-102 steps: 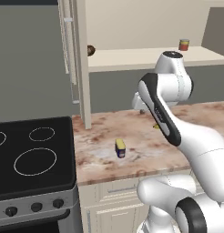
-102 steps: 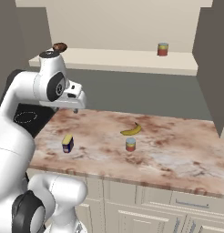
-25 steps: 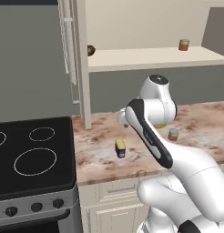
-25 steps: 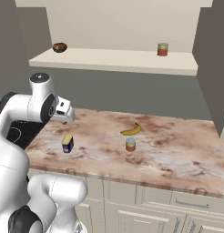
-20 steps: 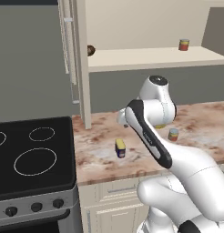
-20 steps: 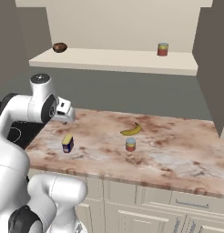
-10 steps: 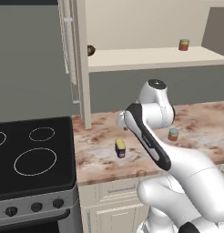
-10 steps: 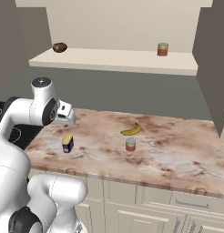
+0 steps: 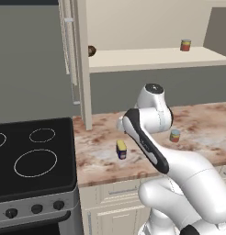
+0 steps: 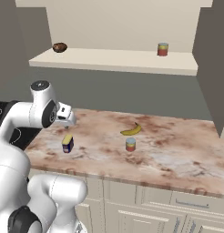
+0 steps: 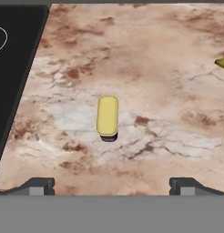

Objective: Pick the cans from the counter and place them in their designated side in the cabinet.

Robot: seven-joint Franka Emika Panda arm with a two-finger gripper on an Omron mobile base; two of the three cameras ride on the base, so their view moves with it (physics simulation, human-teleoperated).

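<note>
Dark blue with a yellow label, the small cylindrical can (image 9: 121, 149) stands upright on the mottled pink-brown marble counter (image 9: 202, 124), not far from the front edge and near the black stove top (image 9: 32, 156). In the hand view this blue can (image 11: 107, 116) shows as a yellow oblong at about 12 o'clock from the gripper (image 11: 112, 185), well clear of both fingertips (image 11: 38, 185), which stand spread as wide as they go with nothing between them.

Over the last few seconds the white arm has swung down from shelf height and lowered its hand toward the counter, so the gripper (image 10: 68, 119) now hangs above and just behind the blue can (image 10: 67, 143). That reads as the approach for the first pick; no can has been lifted yet.

Further out, the shorter red-orange can with a pale blue top (image 10: 130, 144) stands upright at roughly 3 o'clock from the blue one in the right base view, with the curved yellow banana (image 10: 131, 130) just behind it. Above, the cream-beige cabinet (image 10: 114, 60) holds a red can with a yellowish label (image 10: 162, 49) at its right end and a dark round object (image 10: 59, 47) at its left.
</note>
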